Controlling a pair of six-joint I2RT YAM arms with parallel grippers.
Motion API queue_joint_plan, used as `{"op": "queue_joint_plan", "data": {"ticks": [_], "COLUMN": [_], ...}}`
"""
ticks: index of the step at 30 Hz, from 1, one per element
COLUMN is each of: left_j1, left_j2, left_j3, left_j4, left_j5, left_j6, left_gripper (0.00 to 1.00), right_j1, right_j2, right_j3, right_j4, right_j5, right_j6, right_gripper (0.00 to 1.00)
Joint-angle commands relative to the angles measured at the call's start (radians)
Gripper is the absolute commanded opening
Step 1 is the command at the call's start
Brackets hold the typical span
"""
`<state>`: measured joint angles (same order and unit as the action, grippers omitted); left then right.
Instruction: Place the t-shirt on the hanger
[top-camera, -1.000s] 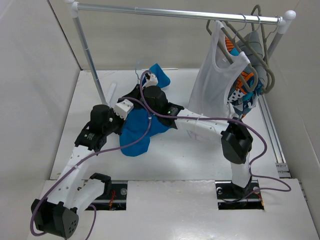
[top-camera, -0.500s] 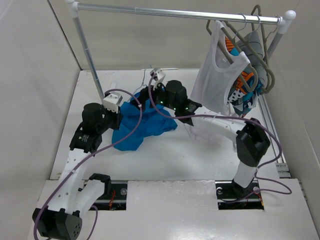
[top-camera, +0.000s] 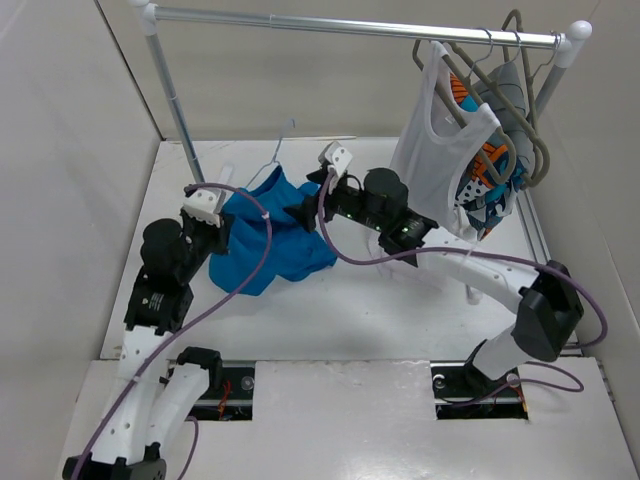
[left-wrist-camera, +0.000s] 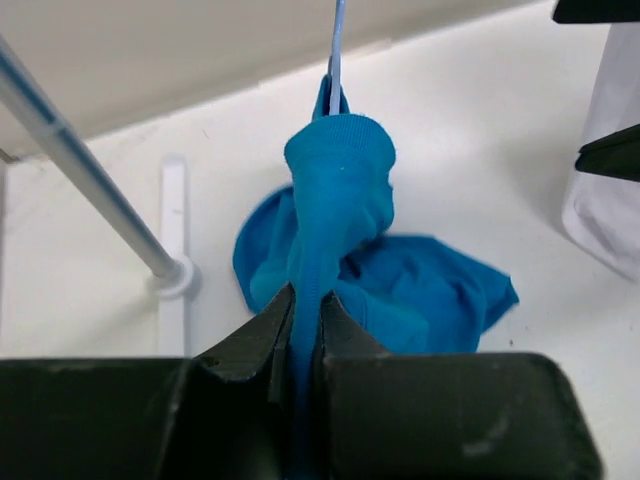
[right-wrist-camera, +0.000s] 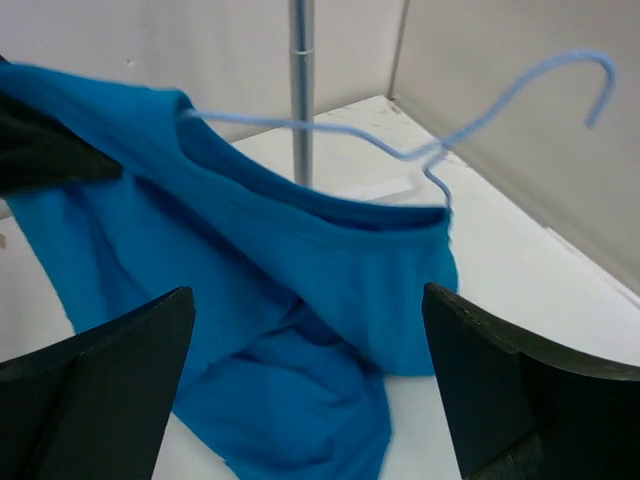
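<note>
While the left jaws pinch the t-shirt (left-wrist-camera: 340, 190) tight, the right jaws stand wide apart, empty, facing the hanger (right-wrist-camera: 440, 150)

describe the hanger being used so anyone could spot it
Find the metal rail at the back, then the blue t-shirt bunched below its left half. The hanger pokes up out of it: thin pale-blue wire, unlike the thicker grey hangers on the rail.

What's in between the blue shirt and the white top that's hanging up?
The right claw, wide open, and its black wrist sit between the t-shirt and the white tank top. The top view shows it.
</note>
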<state>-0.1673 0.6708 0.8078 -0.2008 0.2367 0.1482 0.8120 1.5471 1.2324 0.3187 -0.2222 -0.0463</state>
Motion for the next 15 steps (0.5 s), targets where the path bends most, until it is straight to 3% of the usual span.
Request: {"op": "queue_joint_plan", "data": {"ticks": [1, 15], "left_j1": [0.006, 0.015], "left_j2": [-0.074, -0.238], "left_j3": [0.062, 0.114], "left_j4": [0.142, 0.241], "left_j5": [-0.045, -0.096], "left_j6": [0.033, 0.062], "left_gripper": [0.0, 0.0], "right_j1": [-0.024, -0.059], "right_j2": [-0.09, -0.159], "right_j3": [-0.042, -0.106], "right_j4": [0.048, -0.015], "right_j5": [0.043, 0.075], "right_j6": [-0.058, -0.087], "right_gripper": [1.0, 1.0]}}
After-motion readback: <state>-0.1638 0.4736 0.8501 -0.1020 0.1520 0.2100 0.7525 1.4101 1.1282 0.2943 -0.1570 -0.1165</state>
